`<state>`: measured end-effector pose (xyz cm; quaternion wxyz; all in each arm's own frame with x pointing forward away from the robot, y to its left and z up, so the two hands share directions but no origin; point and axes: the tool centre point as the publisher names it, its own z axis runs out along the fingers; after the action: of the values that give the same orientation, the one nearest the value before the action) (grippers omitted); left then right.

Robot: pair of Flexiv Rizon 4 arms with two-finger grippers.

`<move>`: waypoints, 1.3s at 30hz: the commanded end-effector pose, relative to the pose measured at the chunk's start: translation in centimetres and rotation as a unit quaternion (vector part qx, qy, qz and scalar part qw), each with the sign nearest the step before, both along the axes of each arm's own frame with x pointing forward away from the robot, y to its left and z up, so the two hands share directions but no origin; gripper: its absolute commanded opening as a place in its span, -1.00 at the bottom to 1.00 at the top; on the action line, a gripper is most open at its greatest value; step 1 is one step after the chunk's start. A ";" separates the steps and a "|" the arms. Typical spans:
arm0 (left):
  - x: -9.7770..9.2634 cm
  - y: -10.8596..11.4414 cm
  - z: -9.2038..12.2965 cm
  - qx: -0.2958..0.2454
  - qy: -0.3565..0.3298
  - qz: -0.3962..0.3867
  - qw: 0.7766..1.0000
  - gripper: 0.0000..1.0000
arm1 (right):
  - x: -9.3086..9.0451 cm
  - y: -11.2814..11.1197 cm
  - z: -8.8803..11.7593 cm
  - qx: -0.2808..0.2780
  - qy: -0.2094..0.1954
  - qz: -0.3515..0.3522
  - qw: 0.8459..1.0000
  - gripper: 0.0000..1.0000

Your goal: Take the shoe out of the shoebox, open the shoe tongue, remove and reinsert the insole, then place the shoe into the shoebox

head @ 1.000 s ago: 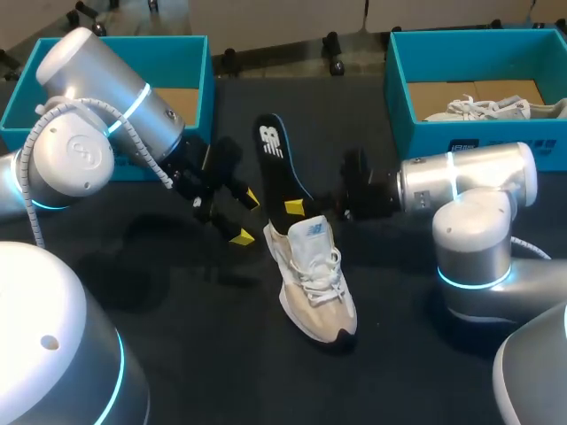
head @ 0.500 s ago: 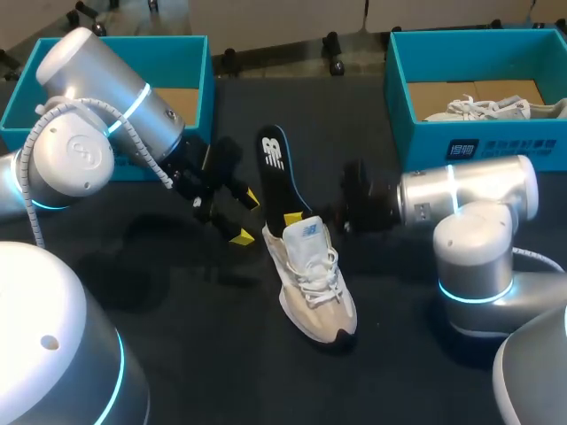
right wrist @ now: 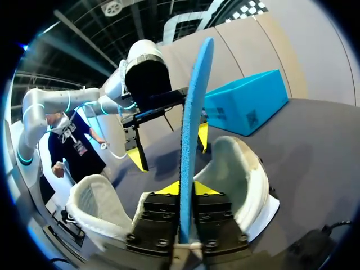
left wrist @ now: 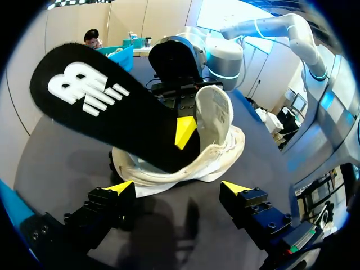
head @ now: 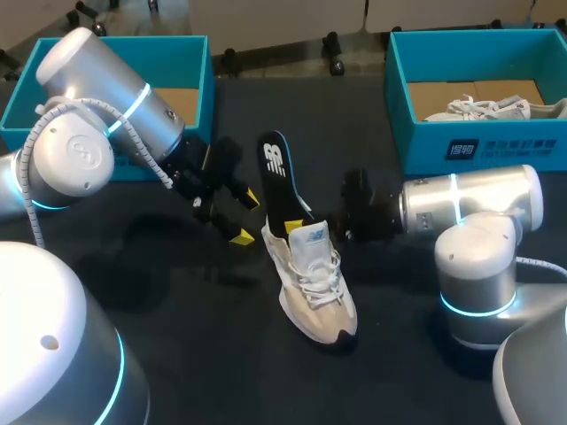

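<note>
Insole (head: 277, 177) reinsertion is judged in hand: clamped by the right gripper (right wrist: 185, 188), it must be seated in the shoe (head: 314, 283), with the left gripper (left wrist: 177, 188) spread.

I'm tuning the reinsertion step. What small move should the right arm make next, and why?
Probably slide the insole a little deeper into the shoe. The right gripper is shut on it and the insole's lower end is inside the shoe's opening, but most of it sticks up and out. The left gripper hangs open beside the shoe, not touching it.
</note>
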<state>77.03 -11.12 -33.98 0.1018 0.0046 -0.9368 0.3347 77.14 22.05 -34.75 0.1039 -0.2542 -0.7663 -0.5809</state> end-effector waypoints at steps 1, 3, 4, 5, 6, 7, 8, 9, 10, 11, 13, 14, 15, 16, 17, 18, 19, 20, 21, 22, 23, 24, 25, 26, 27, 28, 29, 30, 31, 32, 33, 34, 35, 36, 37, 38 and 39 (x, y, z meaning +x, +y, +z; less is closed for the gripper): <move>0.0 -0.1 -0.1 0.002 0.000 0.000 1.000 1.00 | 0.2 0.1 0.4 -0.006 -0.001 0.001 1.000 -0.50; 0.0 -0.1 -0.1 0.002 0.000 0.000 1.000 1.00 | 0.4 0.1 0.6 -0.008 -0.004 0.002 1.000 -0.46; 0.0 -0.1 -0.1 0.002 0.000 0.000 1.000 1.00 | 0.4 0.1 0.7 -0.009 -0.004 0.002 1.000 -0.45; 0.0 -0.1 -0.1 0.002 0.000 0.000 1.000 1.00 | 0.5 0.1 0.8 -0.010 -0.006 0.002 1.000 -0.42; 0.0 -0.1 -0.1 0.002 0.000 0.000 1.000 1.00 | 0.6 0.1 0.9 -0.011 -0.009 0.002 1.000 -0.35; 0.0 -0.1 -0.1 0.002 0.000 0.000 1.000 1.00 | 0.6 0.1 1.0 -0.011 -0.009 0.002 1.000 -0.29; 0.0 -0.1 -0.1 0.002 0.000 0.000 1.000 1.00 | 0.7 0.1 1.1 -0.011 -0.010 0.002 1.000 -0.26; 0.0 -0.1 -0.1 0.002 0.000 0.000 1.000 1.00 | 0.8 0.1 1.2 -0.012 -0.011 0.002 1.000 -0.25; 0.0 -0.1 -0.1 0.002 0.000 0.000 1.000 1.00 | 0.9 0.1 1.2 -0.013 -0.012 0.002 1.000 -0.23; 0.0 -0.1 -0.1 0.002 0.000 0.000 1.000 1.00 | 1.0 0.1 1.3 -0.013 -0.013 0.003 1.000 -0.22; 0.0 -0.1 -0.1 0.002 0.000 0.000 1.000 1.00 | 1.3 0.1 1.4 -0.014 -0.015 0.004 1.000 -0.21; 0.0 -0.1 -0.1 0.002 0.000 0.000 1.000 1.00 | 1.4 0.1 1.5 -0.014 -0.016 0.006 1.000 -0.21; 0.0 -0.1 -0.1 0.002 0.000 0.000 1.000 1.00 | 1.6 0.2 1.6 -0.014 -0.017 0.009 1.000 -0.20; 0.0 -0.1 -0.1 0.002 0.000 0.000 1.000 1.00 | 1.8 0.2 1.6 -0.014 -0.016 0.014 1.000 -0.20; 0.0 -0.1 -0.1 0.002 0.000 0.000 1.000 1.00 | 2.0 0.3 1.7 -0.013 -0.014 0.018 1.000 -0.20; 0.0 -0.1 -0.1 0.002 0.000 0.000 1.000 1.00 | 2.2 0.3 1.6 -0.013 -0.012 0.022 1.000 -0.21; 0.0 -0.1 -0.1 0.002 0.000 0.000 1.000 1.00 | 2.3 0.4 1.6 -0.013 -0.010 0.024 1.000 -0.26; 0.0 -0.1 -0.1 0.002 0.000 0.000 1.000 1.00 | 2.3 0.3 1.6 -0.012 -0.008 0.025 1.000 -0.35; 0.0 -0.1 -0.1 0.002 0.000 0.000 1.000 1.00 | 2.3 0.3 1.5 -0.012 -0.008 0.026 1.000 -0.69; 0.0 -0.1 -0.1 0.002 0.000 0.000 1.000 1.00 | 2.3 0.2 1.4 -0.008 -0.007 0.026 1.000 -1.00; 0.0 -0.1 -0.1 0.002 0.000 0.000 1.000 1.00 | 2.3 0.1 1.3 -0.005 -0.006 0.027 1.000 -1.00; 0.0 -0.1 -0.1 0.002 0.000 0.000 1.000 1.00 | 2.2 0.1 1.2 0.002 -0.007 0.030 1.000 -1.00; 0.0 -0.1 -0.1 0.002 0.000 0.000 1.000 1.00 | 2.1 0.0 1.2 0.009 -0.007 0.034 0.999 -1.00; 0.0 -0.1 -0.1 0.002 0.000 0.000 1.000 1.00 | 2.0 0.0 1.0 0.020 -0.009 0.041 0.999 -1.00; 0.0 -0.1 -0.1 0.002 0.000 0.000 1.000 1.00 | 1.9 0.0 0.8 0.025 -0.010 0.043 0.999 -1.00; 0.0 -0.1 -0.1 0.002 0.000 0.000 1.000 1.00 | 1.8 -0.1 0.7 0.028 -0.010 0.045 0.999 -1.00; 0.0 -0.1 -0.1 0.002 0.000 0.000 1.000 1.00 | 1.6 -0.1 0.6 0.032 -0.008 0.049 0.998 -1.00; 0.0 -0.1 -0.1 0.002 0.000 0.000 1.000 1.00 | 1.4 -0.2 0.4 0.033 -0.005 0.048 0.998 -1.00; 0.0 -0.1 -0.1 0.002 0.000 0.000 1.000 1.00 | 1.3 -0.2 0.3 0.034 -0.003 0.049 0.998 -1.00; 0.0 -0.1 -0.1 0.002 0.000 0.000 1.000 1.00 | 1.1 -0.2 0.0 0.037 0.002 0.048 0.998 -1.00; 0.0 -0.1 -0.1 0.002 0.000 0.000 1.000 1.00 | 1.0 -0.3 -0.1 0.037 0.005 0.048 0.998 -1.00; 0.0 -0.1 -0.1 0.002 0.000 0.000 1.000 1.00 | 0.8 -0.2 -0.3 0.039 0.008 0.048 0.998 -1.00; 0.0 -0.1 -0.1 0.002 0.000 0.000 1.000 1.00 | 0.7 -0.2 -0.4 0.040 0.011 0.049 0.998 -1.00; 0.0 -0.1 -0.1 0.002 0.000 0.000 1.000 1.00 | 0.5 -0.2 -0.5 0.040 0.013 0.049 0.998 -1.00; 0.0 -0.1 -0.1 0.002 0.000 0.000 1.000 1.00 | 0.4 -0.1 -0.7 0.039 0.017 0.050 0.998 -1.00; 0.0 -0.1 -0.1 0.002 0.000 0.000 1.000 1.00 | 0.2 -0.1 -0.8 0.038 0.019 0.050 0.998 -1.00; 0.0 -0.1 -0.1 0.002 0.000 0.000 1.000 1.00 | 0.1 -0.1 -0.9 0.039 0.022 0.050 0.998 -1.00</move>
<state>77.03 -11.12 -33.97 0.1018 0.0046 -0.9368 0.3347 77.66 21.74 -35.26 0.1607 -0.2211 -0.7520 -0.5999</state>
